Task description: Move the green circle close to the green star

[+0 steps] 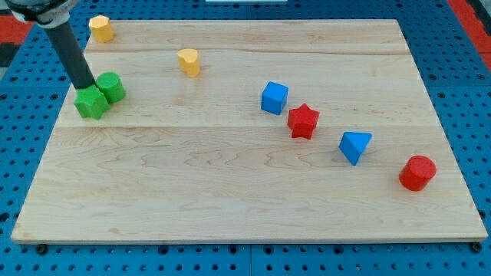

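Observation:
The green circle (113, 87) sits at the view's left, touching the green star (92, 103), which lies just below and left of it. My tip (84, 85) is at the end of the dark rod, right at the upper edge of the green star and just left of the green circle.
A wooden board (230, 199) holds the blocks. A yellow hexagon (101, 28) is at the top left and a yellow block (189, 61) to its right. A blue cube (274, 98), a red star (303, 120), a blue triangle (354, 146) and a red circle (417, 172) run diagonally to the right.

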